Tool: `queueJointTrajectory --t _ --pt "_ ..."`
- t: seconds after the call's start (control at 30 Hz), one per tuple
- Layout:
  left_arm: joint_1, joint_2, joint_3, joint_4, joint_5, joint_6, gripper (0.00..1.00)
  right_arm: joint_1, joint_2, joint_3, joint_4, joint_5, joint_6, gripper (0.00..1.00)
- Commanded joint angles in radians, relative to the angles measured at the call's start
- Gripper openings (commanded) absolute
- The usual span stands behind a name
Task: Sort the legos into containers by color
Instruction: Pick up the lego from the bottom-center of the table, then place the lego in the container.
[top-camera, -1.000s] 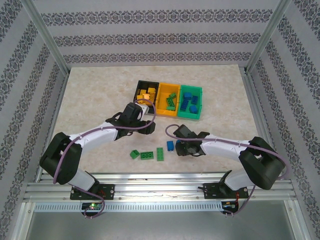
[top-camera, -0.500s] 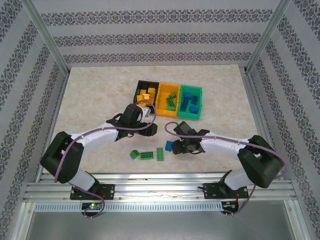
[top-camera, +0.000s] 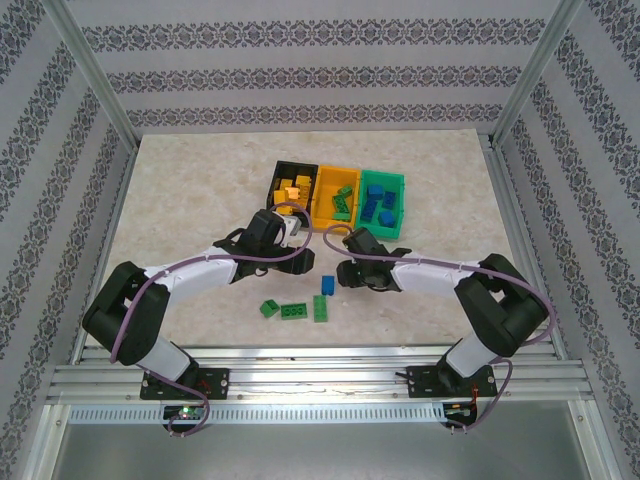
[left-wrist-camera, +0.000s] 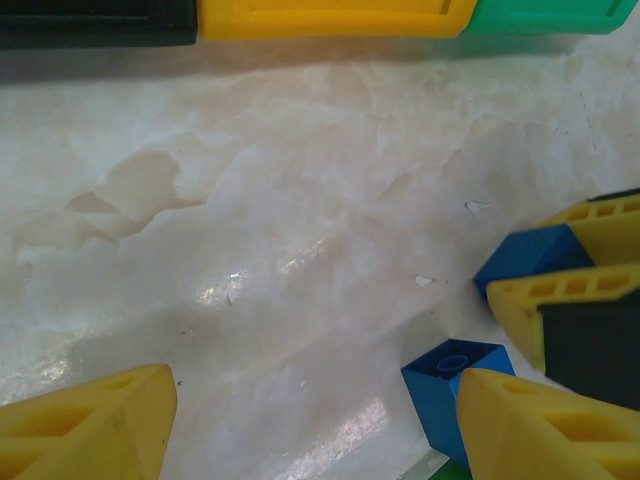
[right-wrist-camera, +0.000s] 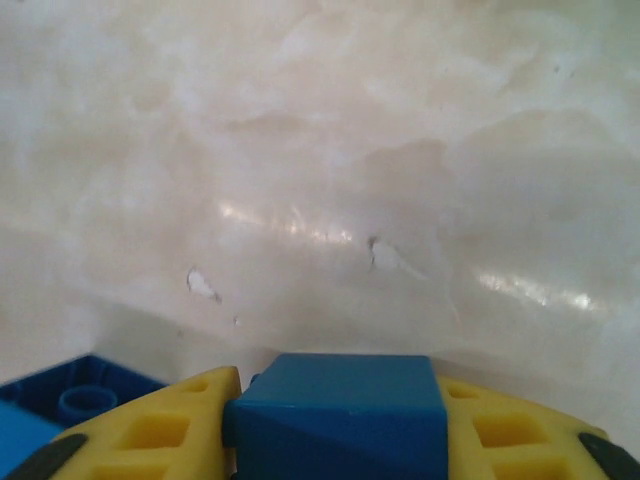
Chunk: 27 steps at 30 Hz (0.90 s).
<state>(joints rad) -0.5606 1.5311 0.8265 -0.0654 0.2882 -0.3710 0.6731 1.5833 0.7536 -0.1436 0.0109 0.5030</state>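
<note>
Marbled tabletop (right-wrist-camera: 300, 150) lies under right fingers (right-wrist-camera: 170, 425) pinching a blue lego (right-wrist-camera: 340, 410), plain from the wrist; left fingers (left-wrist-camera: 90, 425) spread wide.

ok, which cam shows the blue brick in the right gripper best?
Right wrist: the blue brick sits close-up, clamped in the right gripper. Left wrist catches one side of it between the fingers. From top external it's too small to make out.

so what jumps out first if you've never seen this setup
Joined in a row mid-table, the black plastic bin holds yellow-orange bricks, the yellow-orange bin green bricks, the green bin blue bricks. Nearer the tabletop's front edge, the right arm's jaws grip a small blue studded plastic brick, with three green studded bricks loose nearby.
</note>
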Motion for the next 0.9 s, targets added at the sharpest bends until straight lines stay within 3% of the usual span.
queueJointTrajectory --t 0.0,0.1,0.33,0.43,0.47,0.6,0.87 --pt "0.013 0.01 -0.012 0.026 0.032 -0.013 0.74 -0.007 0.015 0.028 0.009 -0.007 -0.014 0.31" --pt "0.012 0.011 -0.013 0.034 0.063 -0.014 0.75 -0.037 -0.024 0.047 -0.015 -0.007 -0.036 0.3" --pt "-0.027 0.053 -0.003 0.07 0.156 -0.041 0.77 -0.239 -0.117 0.144 -0.023 -0.027 -0.098 0.3" --pt "-0.068 0.073 0.028 0.029 0.147 -0.023 0.83 -0.306 -0.096 0.211 -0.013 -0.004 -0.122 0.31" --pt "-0.082 0.08 0.038 0.017 0.137 -0.016 0.83 -0.321 -0.079 0.234 -0.007 0.0 -0.128 0.33" --pt "-0.121 0.106 0.074 -0.035 0.117 -0.003 0.83 -0.37 0.038 0.362 -0.049 -0.027 -0.155 0.6" --pt "-0.156 0.174 0.139 -0.102 0.109 -0.005 0.76 -0.359 0.013 0.266 0.016 -0.082 -0.145 0.64"
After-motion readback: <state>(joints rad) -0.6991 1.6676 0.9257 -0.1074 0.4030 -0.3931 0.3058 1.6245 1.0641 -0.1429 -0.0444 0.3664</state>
